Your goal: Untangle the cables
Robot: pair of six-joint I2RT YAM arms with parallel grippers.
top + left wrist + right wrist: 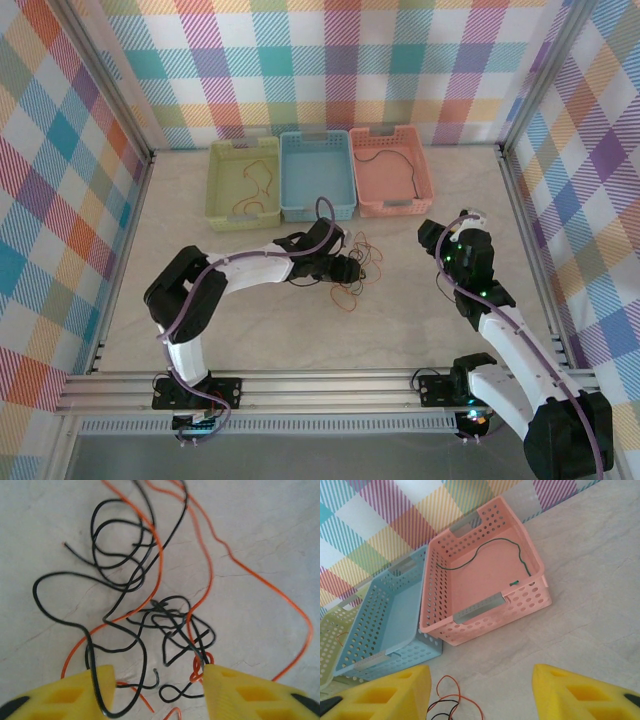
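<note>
Straddling the tangle of black and orange cables (150, 610) on the table (260, 530), the left gripper (160, 676) is spread wide, one black strand and an orange loop touching its fingers. Its arm lies low, elbow bent. The right gripper (482, 676) hangs equally wide apart before the pink basket (480, 607), which holds a green cable (490, 547).

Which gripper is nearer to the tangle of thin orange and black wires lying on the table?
Left. The left gripper sits over the tangle of thin orange and black wires, open jaws straddling some strands; the right gripper hangs apart, to its right.
</note>
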